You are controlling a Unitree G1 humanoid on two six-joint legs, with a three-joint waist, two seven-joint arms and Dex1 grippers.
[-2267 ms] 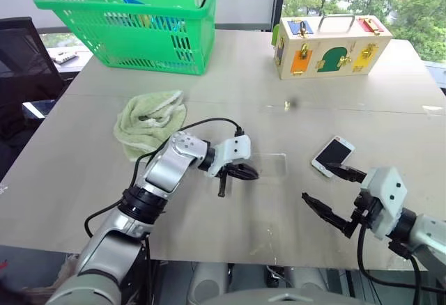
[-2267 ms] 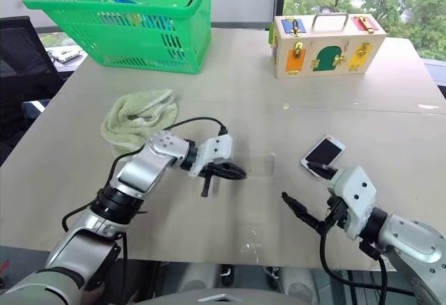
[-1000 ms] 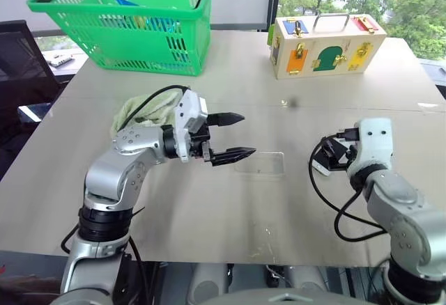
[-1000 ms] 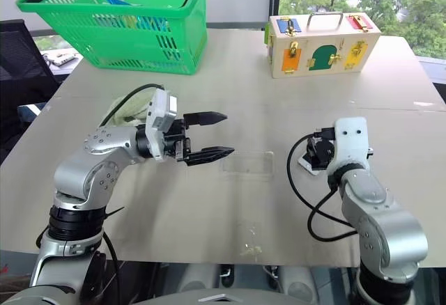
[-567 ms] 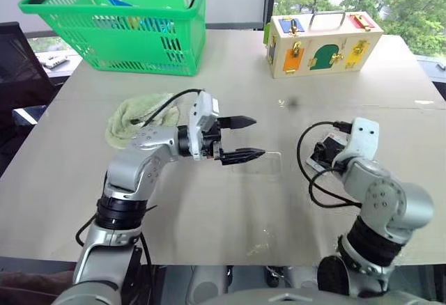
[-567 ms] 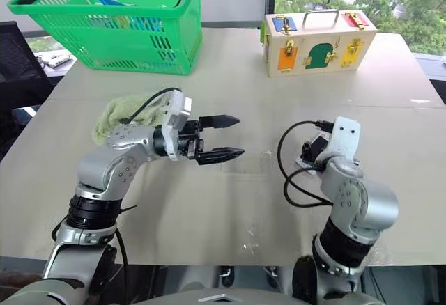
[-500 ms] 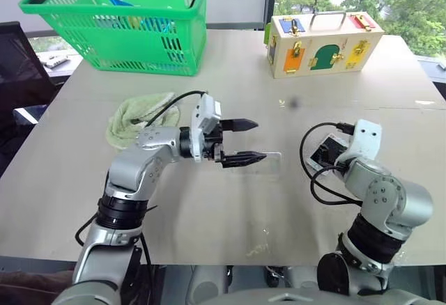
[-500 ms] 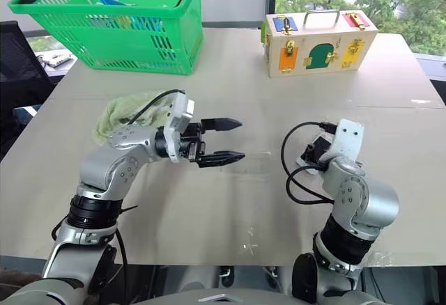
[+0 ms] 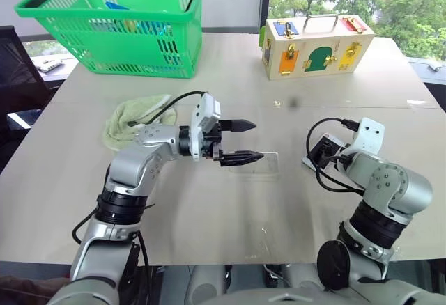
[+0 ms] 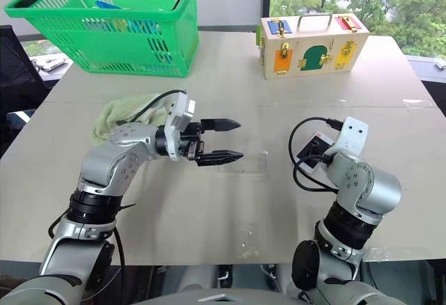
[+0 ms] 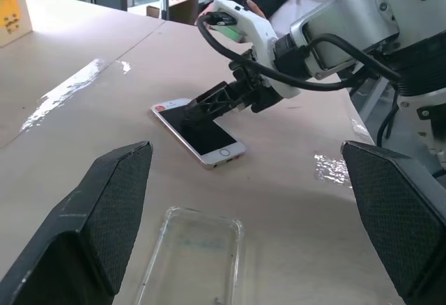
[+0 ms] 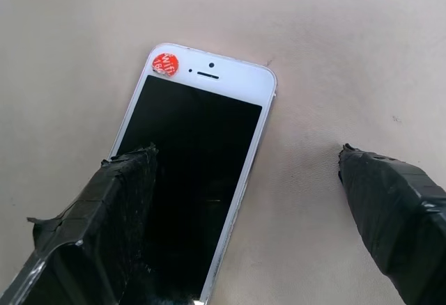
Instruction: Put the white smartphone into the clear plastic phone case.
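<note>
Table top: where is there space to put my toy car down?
Bare tan table lies along the near edge, and between the green plastic basket and the wooden latch box. The middle is crowded: clear plastic phone case, white smartphone, pale green towel.

text: none legible | white smartphone point(image 12: 191, 180): round red sticker point(image 12: 165, 63) with white lettering, too small to read

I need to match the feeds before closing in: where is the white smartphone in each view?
Left eye: white smartphone at right, partly behind the right gripper.
Right eye: same spot.
Left wrist: centre, beyond the clear plastic phone case.
Right wrist: left of centre, screen up.
Shared landmark: that open right gripper over the phone.
</note>
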